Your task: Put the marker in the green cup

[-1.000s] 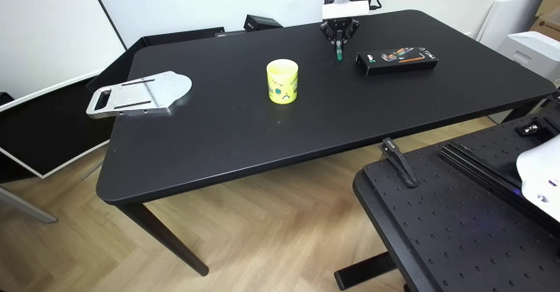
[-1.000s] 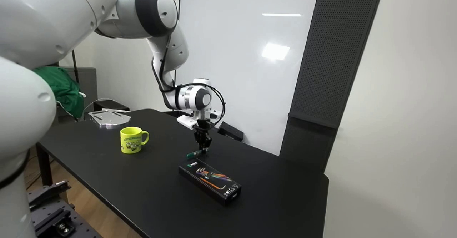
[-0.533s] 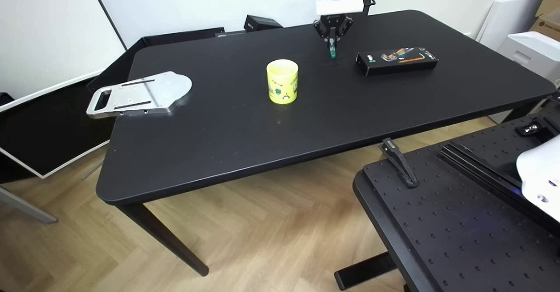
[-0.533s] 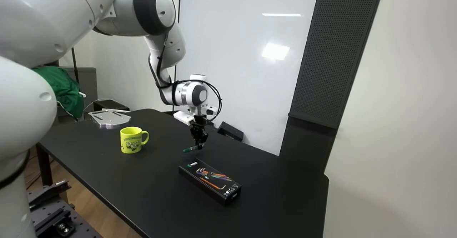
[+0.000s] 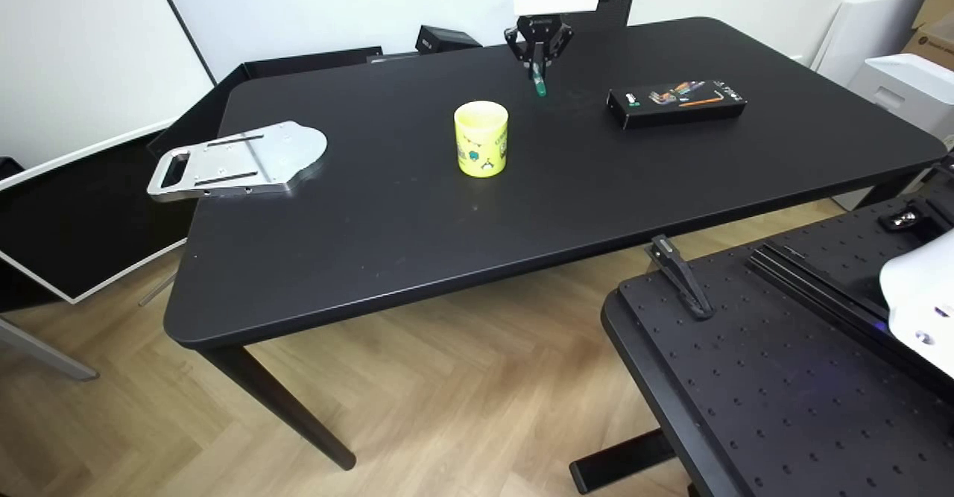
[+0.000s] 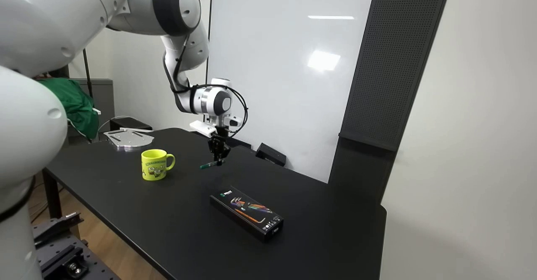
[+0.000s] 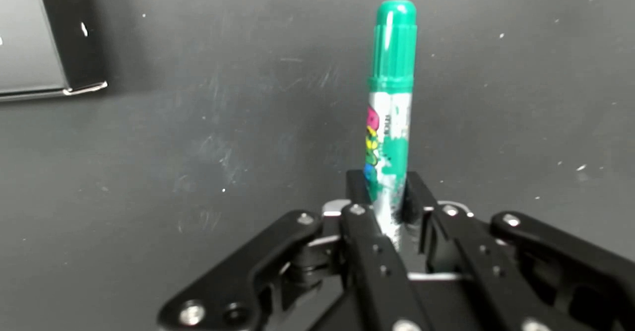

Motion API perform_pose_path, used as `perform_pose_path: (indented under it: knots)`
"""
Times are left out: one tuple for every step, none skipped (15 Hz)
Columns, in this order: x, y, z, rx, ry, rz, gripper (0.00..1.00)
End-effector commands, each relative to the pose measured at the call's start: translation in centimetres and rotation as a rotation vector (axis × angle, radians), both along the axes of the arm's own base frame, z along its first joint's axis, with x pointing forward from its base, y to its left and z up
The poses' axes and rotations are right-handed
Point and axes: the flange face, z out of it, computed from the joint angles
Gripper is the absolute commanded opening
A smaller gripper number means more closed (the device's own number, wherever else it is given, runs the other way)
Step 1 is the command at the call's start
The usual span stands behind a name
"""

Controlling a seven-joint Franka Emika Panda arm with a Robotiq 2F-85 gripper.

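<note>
The marker is green-capped with a white and green printed body (image 7: 393,112). It also shows in both exterior views (image 5: 539,86) (image 6: 209,165). My gripper (image 7: 387,187) is shut on its rear part, and the cap points away from the fingers. In both exterior views the gripper (image 5: 538,66) (image 6: 220,160) holds the marker roughly level, above the table. The green cup is a yellow-green mug with printed figures (image 5: 481,141) (image 6: 153,166), upright on the table, apart from the marker. Its handle shows in an exterior view. The cup is out of the wrist view.
A flat black box with a colourful print (image 5: 678,105) (image 6: 247,213) lies on the black table (image 5: 373,221); its corner shows in the wrist view (image 7: 30,38). A silver metal plate (image 5: 246,156) (image 6: 128,138) lies at one end. A small black box (image 5: 447,39) stands behind the table edge.
The gripper has lifted the marker up from near the table and carried it sideways, away from the flat black box and nearer to the cup. The cup and the box have not moved.
</note>
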Motion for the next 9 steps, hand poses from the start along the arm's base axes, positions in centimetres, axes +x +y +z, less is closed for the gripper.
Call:
perform_pose_path:
  knots:
    - [-1.3, 1.1, 2.6, 0.017, 0.046, 0.056, 0.05]
    - [-1.5, 1.1, 3.1, 0.006, 0.056, 0.066, 0.05]
    - [-1.7, 1.1, 3.8, -0.005, 0.069, 0.077, 0.05]
    - [-1.9, 1.1, 4.4, -0.012, 0.078, 0.087, 0.05]
    - [-2.2, 1.2, 5.0, -0.001, 0.103, 0.114, 0.05]
    - [-2.7, 1.4, 5.4, 0.012, 0.131, 0.146, 0.05]
    - [-3.0, 1.6, 5.9, 0.018, 0.157, 0.173, 0.05]
    - [-3.3, 1.8, 6.4, 0.025, 0.179, 0.193, 0.05]
    - [-3.4, 1.9, 6.7, 0.026, 0.195, 0.203, 0.05]
